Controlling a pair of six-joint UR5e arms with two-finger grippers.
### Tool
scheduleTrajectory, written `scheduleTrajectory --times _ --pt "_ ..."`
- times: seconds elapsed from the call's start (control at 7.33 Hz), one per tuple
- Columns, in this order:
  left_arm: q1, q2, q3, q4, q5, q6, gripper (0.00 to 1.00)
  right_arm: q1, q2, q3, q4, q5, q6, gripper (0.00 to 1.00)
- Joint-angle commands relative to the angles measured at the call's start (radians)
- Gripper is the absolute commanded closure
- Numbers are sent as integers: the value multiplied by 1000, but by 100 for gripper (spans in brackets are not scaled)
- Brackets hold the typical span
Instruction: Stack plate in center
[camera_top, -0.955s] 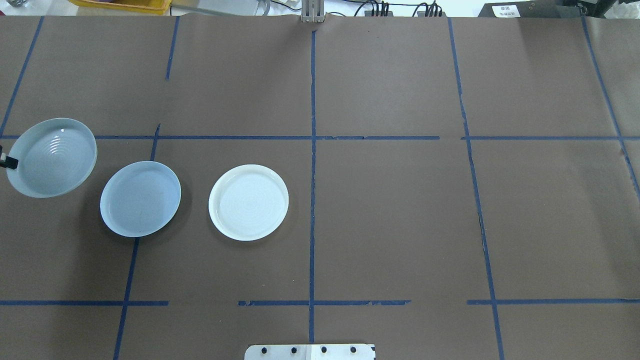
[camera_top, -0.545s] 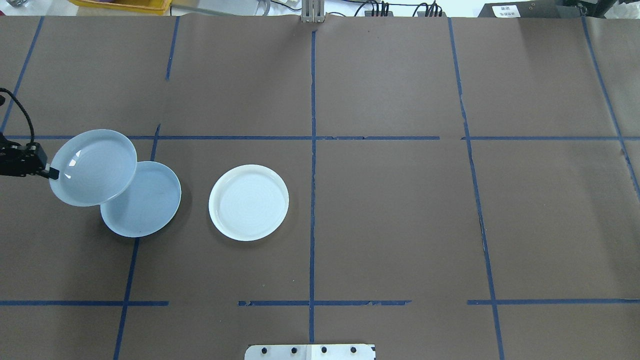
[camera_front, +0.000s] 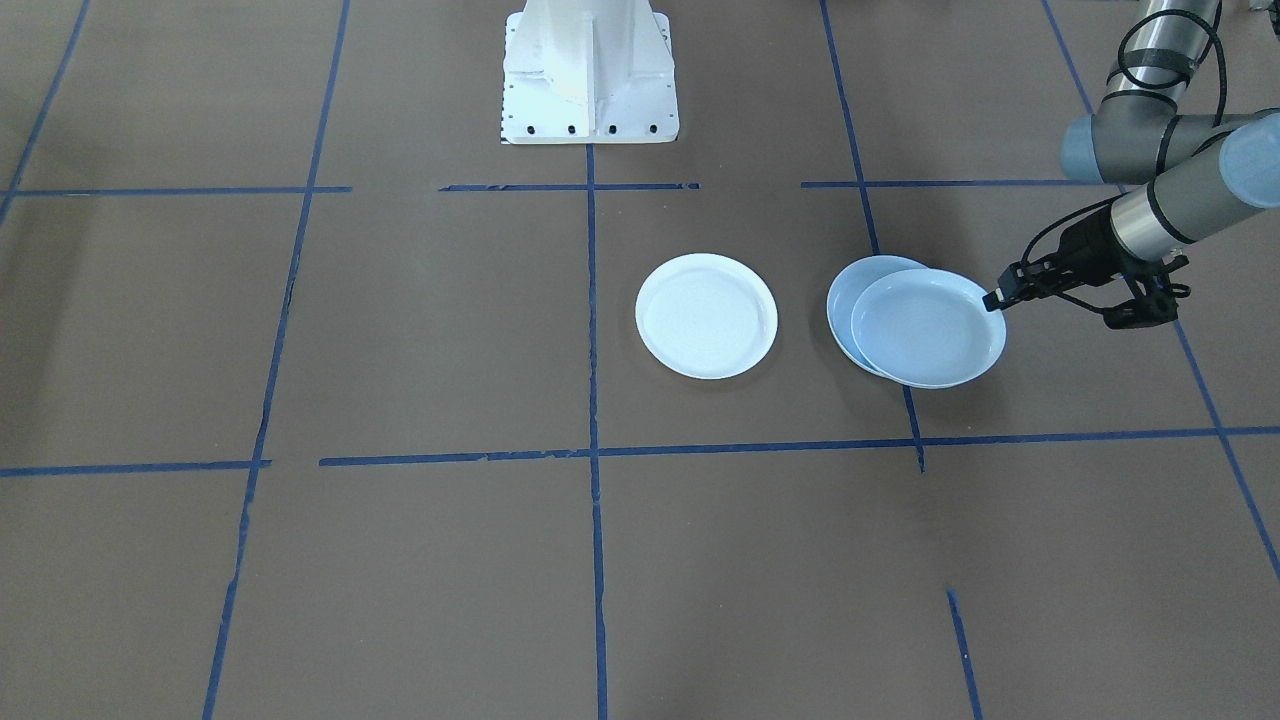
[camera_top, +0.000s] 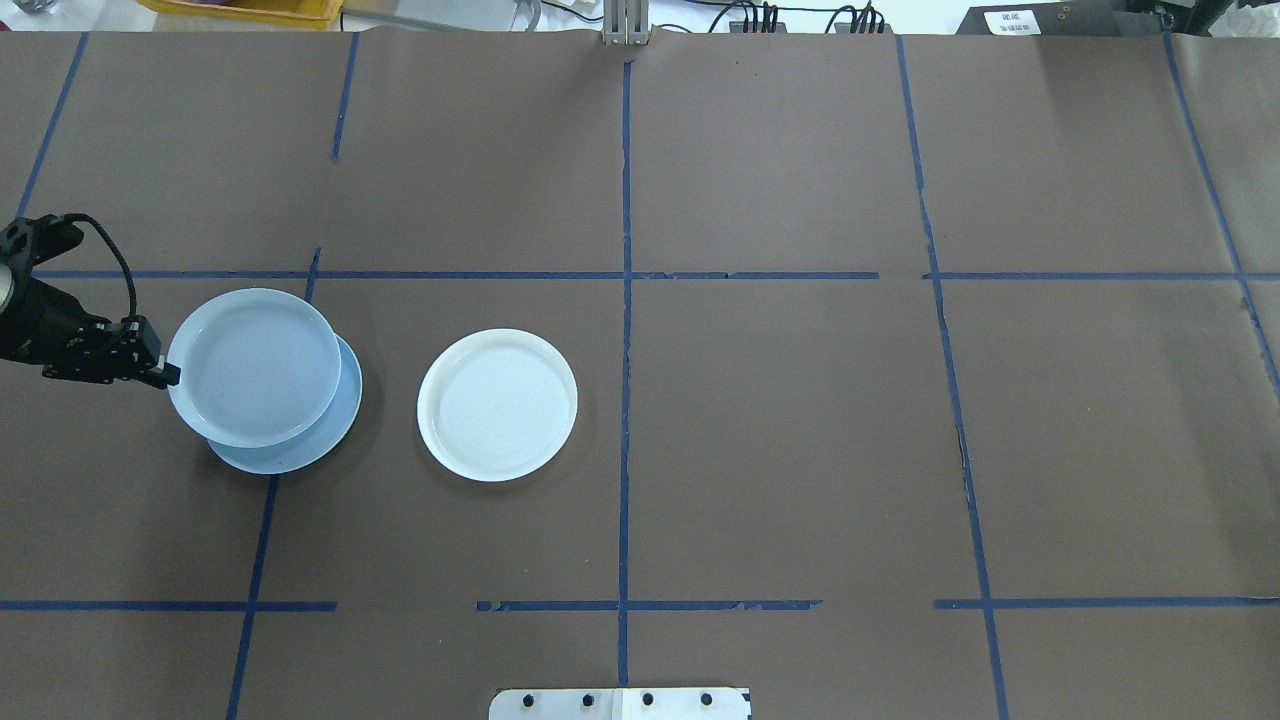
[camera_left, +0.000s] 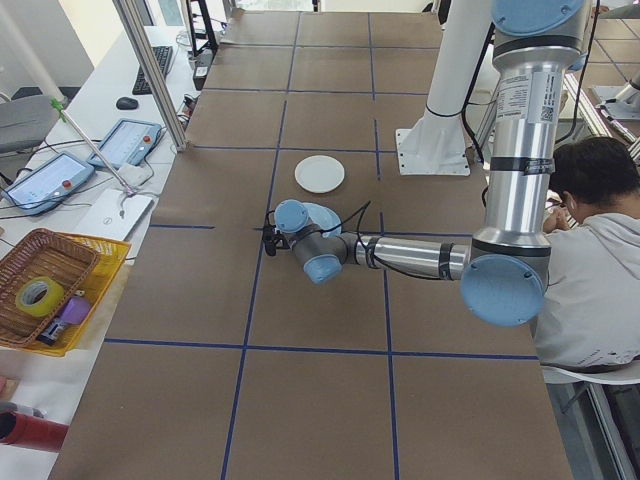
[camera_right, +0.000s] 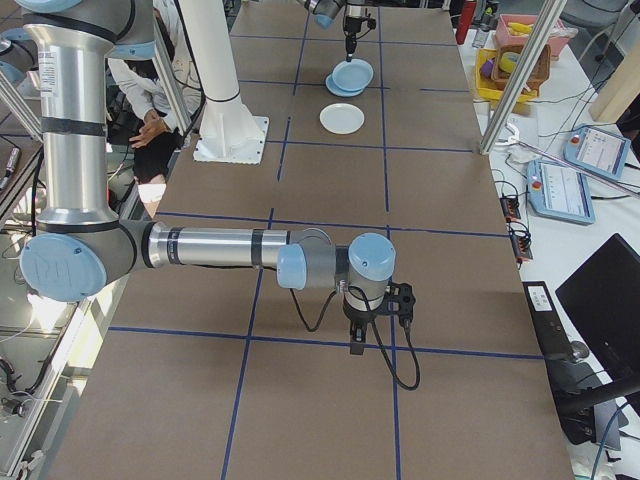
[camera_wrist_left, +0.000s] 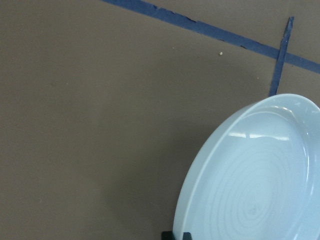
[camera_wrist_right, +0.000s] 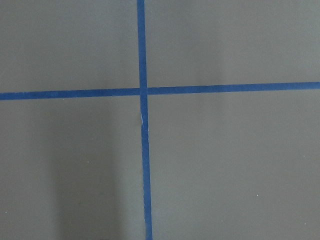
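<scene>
My left gripper (camera_top: 170, 375) is shut on the left rim of a pale-blue plate with faint rings (camera_top: 255, 365). It holds that plate roughly level, a little above the table. Beneath it lies the smooth pale-blue center plate (camera_top: 290, 458), mostly covered, with only a crescent showing; the held plate sits offset toward the gripper. From the front the held plate (camera_front: 928, 328) overlaps the center plate (camera_front: 842, 298), and the gripper (camera_front: 993, 300) pinches its rim. The left wrist view shows the held plate (camera_wrist_left: 255, 180) at its lower right. My right gripper (camera_right: 357, 345) hangs far off over bare table; I cannot tell its state.
A brighter white plate (camera_top: 497, 405) lies to the right of the stack, near the middle tape line. The robot's white base (camera_front: 590, 70) stands at the table's near edge. A seated person (camera_left: 600, 250) is beside the robot. A yellow basket (camera_left: 60, 290) sits off the table.
The left gripper has carried the ringed plate rightward from the table's left edge to over the center plate. The plate has gone from tilted to nearly level.
</scene>
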Motion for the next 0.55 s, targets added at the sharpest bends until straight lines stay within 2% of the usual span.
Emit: scheduleTrajectory --times 0.0,0.41 --pt "14 -19 -23 0 -9 -3 0 0 0 0 0 -1 0 0" --pt "23 -73 -84 9 -3 -91 0 0 0 0 0 1 0 0"
